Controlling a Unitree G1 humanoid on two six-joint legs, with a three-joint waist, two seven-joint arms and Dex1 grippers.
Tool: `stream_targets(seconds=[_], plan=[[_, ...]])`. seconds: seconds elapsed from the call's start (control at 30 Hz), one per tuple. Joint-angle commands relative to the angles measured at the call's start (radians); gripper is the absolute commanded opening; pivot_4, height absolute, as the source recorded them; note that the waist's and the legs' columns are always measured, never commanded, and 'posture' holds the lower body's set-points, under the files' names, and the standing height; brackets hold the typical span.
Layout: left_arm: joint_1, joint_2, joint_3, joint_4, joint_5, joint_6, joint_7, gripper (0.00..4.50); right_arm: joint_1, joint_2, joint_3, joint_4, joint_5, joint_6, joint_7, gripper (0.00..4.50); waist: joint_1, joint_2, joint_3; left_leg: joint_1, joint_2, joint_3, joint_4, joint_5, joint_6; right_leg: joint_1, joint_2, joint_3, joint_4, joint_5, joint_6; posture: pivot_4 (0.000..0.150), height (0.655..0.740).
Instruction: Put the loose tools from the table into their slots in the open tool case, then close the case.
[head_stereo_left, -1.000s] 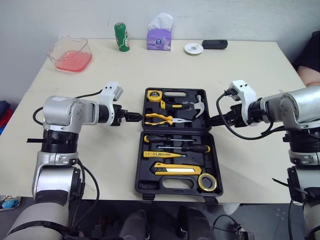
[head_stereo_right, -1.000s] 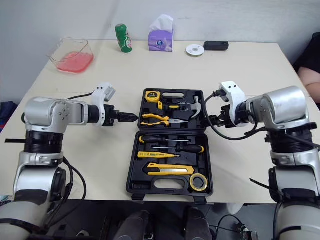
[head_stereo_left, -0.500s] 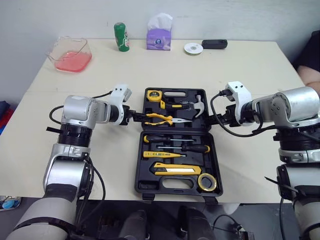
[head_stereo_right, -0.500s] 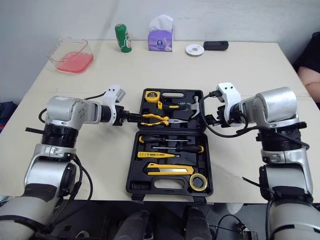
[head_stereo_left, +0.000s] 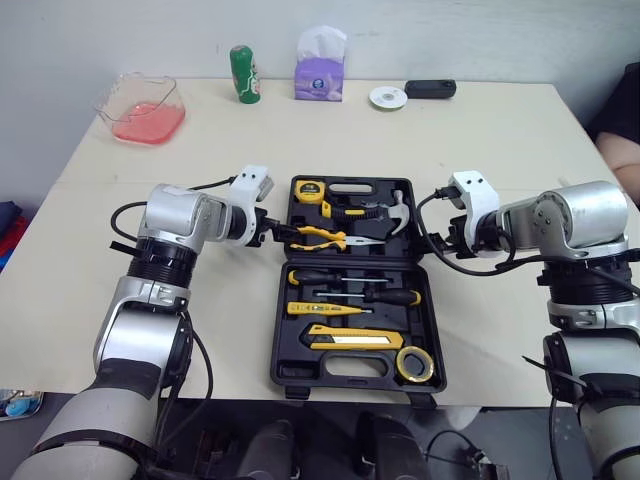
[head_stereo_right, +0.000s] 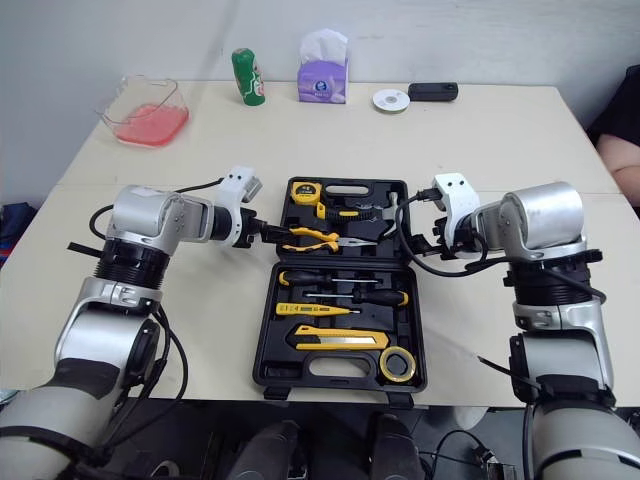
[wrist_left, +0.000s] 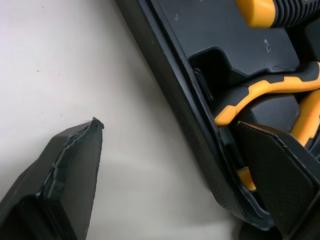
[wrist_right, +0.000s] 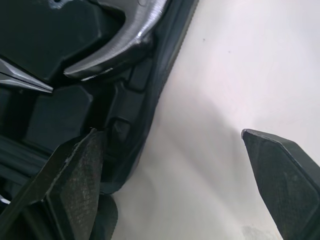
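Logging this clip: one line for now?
tools slotted | tool case open | left gripper open astride left wall | right gripper open astride right wall

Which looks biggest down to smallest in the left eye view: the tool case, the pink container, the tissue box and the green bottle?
1. tool case
2. pink container
3. tissue box
4. green bottle
The last three sit farther from the camera than the case, so they look smaller than they would beside it.
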Motion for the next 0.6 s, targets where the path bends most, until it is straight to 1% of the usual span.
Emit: stream_targets(seconds=[0.03, 0.13, 0.2, 0.23, 0.37, 0.4, 0.43, 0.47, 0.5, 0.6], plan=[[-0.007, -0.009, -0.015, 0.006, 0.015, -0.002, -0.009, 4.5, -0.001, 0.009, -0.025, 0.014, -0.013, -0.015, -0.022, 4.45, 0.0, 0.0, 0.0, 0.0, 0.0, 0.0, 0.0, 0.0, 0.0, 0.0, 0.0, 0.0, 0.0, 0.0, 0.0, 0.15, 0.74], [-0.005, -0.012, -0.016, 0.006, 0.019, -0.005, -0.009, 4.5, -0.002, 0.021, -0.03, 0.043, -0.019, -0.03, -0.038, 4.45, 0.0, 0.0, 0.0, 0.0, 0.0, 0.0, 0.0, 0.0, 0.0, 0.0, 0.0, 0.0, 0.0, 0.0, 0.0, 0.15, 0.74], [-0.005, -0.015, -0.017, 0.011, 0.024, -0.011, -0.008, 3.96, -0.004, 0.03, -0.031, 0.06, -0.019, -0.038, -0.044, 3.94, 0.0, 0.0, 0.0, 0.0, 0.0, 0.0, 0.0, 0.0, 0.0, 0.0, 0.0, 0.0, 0.001, 0.0, 0.0, 0.15, 0.74], [-0.004, -0.016, -0.017, 0.012, 0.026, -0.013, -0.008, 3.58, -0.004, 0.034, -0.032, 0.068, -0.021, -0.044, -0.047, 3.57, 0.0, 0.0, 0.0, 0.0, 0.0, 0.0, 0.0, 0.0, 0.0, 0.0, 0.0, 0.0, 0.001, 0.0, 0.0, 0.15, 0.74], [-0.004, -0.021, -0.022, 0.017, 0.035, -0.024, -0.012, 1.77, -0.006, 0.05, -0.043, 0.086, -0.027, -0.061, -0.06, 1.62, -0.001, -0.001, -0.001, 0.0, 0.0, 0.0, 0.0, 0.0, 0.0, 0.0, 0.0, 0.0, 0.001, 0.0, 0.0, 0.15, 0.74], [-0.005, -0.022, -0.023, 0.019, 0.036, -0.028, -0.014, 1.24, -0.009, 0.056, -0.052, 0.088, -0.028, -0.061, -0.064, 1.06, -0.001, -0.001, -0.001, 0.001, 0.0, 0.0, 0.0, 0.0, 0.0, 0.0, 0.0, 0.0, 0.001, 0.0, 0.0, 0.15, 0.74], [-0.005, -0.023, -0.023, 0.02, 0.036, -0.03, -0.015, 0.84, -0.011, 0.06, -0.059, 0.088, -0.029, -0.062, -0.067, 0.52, 0.0, -0.001, -0.001, 0.001, 0.0, 0.0, 0.0, 0.0, 0.0, 0.001, 0.0, 0.001, 0.002, 0.0, 0.0, 0.15, 0.74], [-0.007, -0.028, -0.018, 0.025, 0.036, -0.033, -0.01, 0.62, -0.013, 0.066, -0.07, 0.088, -0.03, -0.062, -0.074, 0.03, -0.001, -0.001, -0.001, 0.002, 0.0, 0.0, 0.0, 0.001, 0.0, 0.001, 0.0, 0.001, 0.002, 0.0, 0.0, 0.15, 0.74], [-0.008, -0.031, -0.016, 0.027, 0.038, -0.039, -0.006, 0.55, -0.013, 0.068, -0.075, 0.086, -0.028, -0.061, -0.076, 0.0, -0.001, -0.001, -0.001, 0.003, 0.0, 0.0, 0.0, 0.001, 0.0, 0.002, 0.0, 0.001, 0.002, 0.0, 0.0, 0.15, 0.74], [-0.018, -0.051, 0.02, 0.036, 0.029, -0.075, 0.017, 0.54, -0.009, 0.103, -0.141, 0.056, -0.029, -0.085, -0.117, 0.0, -0.001, -0.001, -0.001, 0.003, 0.0, 0.0, 0.0, 0.001, 0.0, 0.002, 0.0, 0.001, 0.003, 0.0, 0.0, 0.15, 0.74]])
